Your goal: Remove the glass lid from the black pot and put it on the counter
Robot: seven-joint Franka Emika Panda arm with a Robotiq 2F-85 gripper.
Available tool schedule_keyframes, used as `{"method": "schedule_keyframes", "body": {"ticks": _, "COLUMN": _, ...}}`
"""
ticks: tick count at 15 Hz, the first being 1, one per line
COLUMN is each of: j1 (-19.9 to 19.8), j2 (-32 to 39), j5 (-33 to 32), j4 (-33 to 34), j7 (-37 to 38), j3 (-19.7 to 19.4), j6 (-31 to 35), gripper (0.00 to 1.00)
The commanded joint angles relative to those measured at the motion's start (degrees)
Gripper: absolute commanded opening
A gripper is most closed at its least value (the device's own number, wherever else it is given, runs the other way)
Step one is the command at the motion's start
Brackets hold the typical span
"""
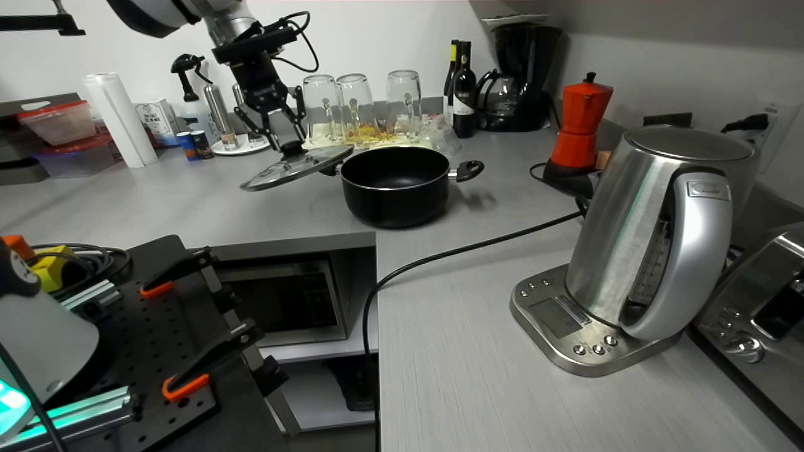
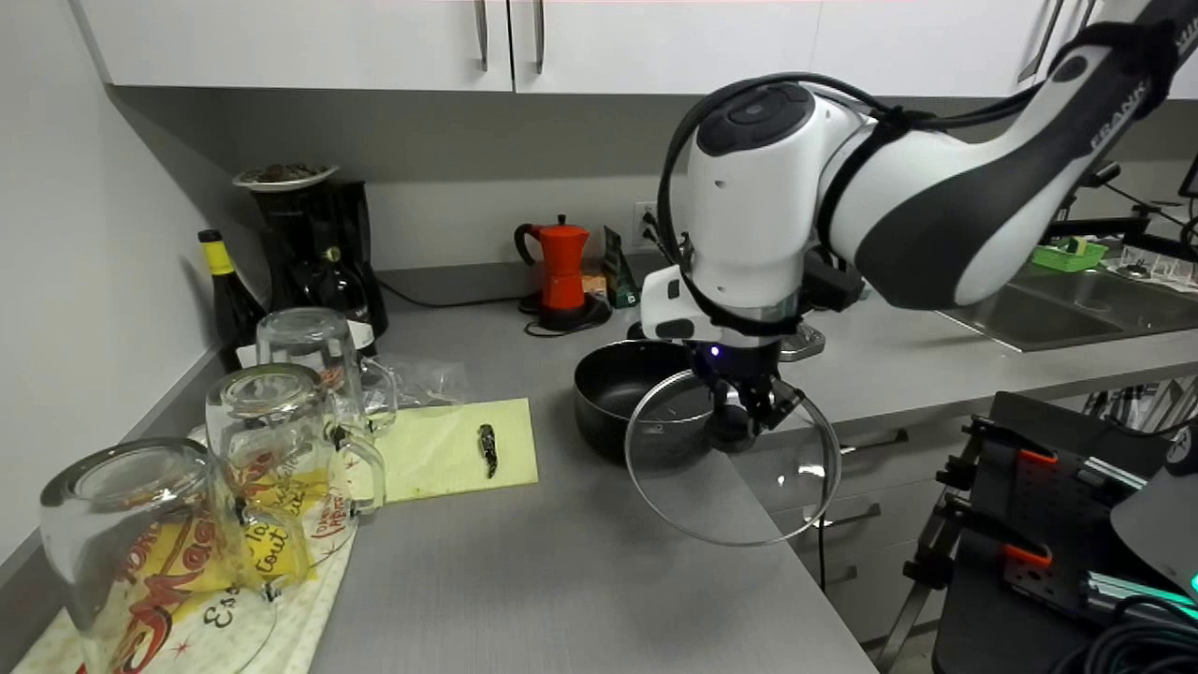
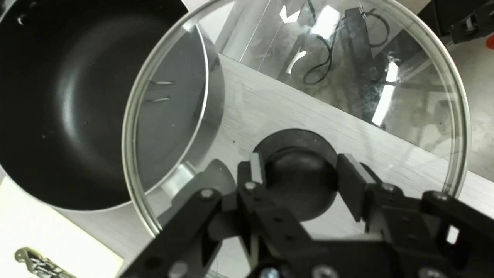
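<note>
The glass lid point(image 1: 298, 169) is in the air beside the black pot point(image 1: 396, 198), tilted, with its near pot-side rim close to the pot's handle. The lid point(image 2: 739, 487) and the pot point(image 2: 606, 412) also show in an exterior view. My gripper point(image 1: 290, 139) is shut on the lid's black knob, one finger on each side. In the wrist view the gripper point(image 3: 301, 173) holds the knob, and the lid's glass point(image 3: 293, 104) overlaps part of the uncovered pot point(image 3: 96, 96). The light-grey counter point(image 1: 452, 351) lies below; the counter's front edge shows through the glass.
Three upturned glass mugs point(image 2: 271, 440) stand on a patterned mat, beside a yellow cloth point(image 2: 510, 449) with a small corkscrew-like tool. A steel kettle point(image 1: 653, 238), red moka pot point(image 1: 578, 125) and coffee maker point(image 1: 524, 75) stand further along. A black cable point(image 1: 465, 248) crosses the counter.
</note>
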Motion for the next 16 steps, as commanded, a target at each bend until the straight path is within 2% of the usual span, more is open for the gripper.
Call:
{"method": "schedule_keyframes", "body": {"ticks": 1, "j1": 1.84, "j2": -2.01, "j5": -4.18, "j4": -3.37, "j7": 0.89, "j3": 1.78, "j6": 1.61, "gripper": 0.24}}
{"method": "schedule_keyframes", "body": {"ticks": 9, "j1": 4.81, "j2": 0.47, "j5": -7.32, "j4": -3.96, "j7": 2.48, "j3": 4.79, "j6": 5.47, "gripper": 0.24}}
{"method": "schedule_keyframes", "body": {"ticks": 16, "j1": 5.3, "j2": 4.66, "j5": -5.53, "j4": -3.29, "j7": -0.3, "j3": 6.36, "j6": 10.45, "gripper": 0.24}}
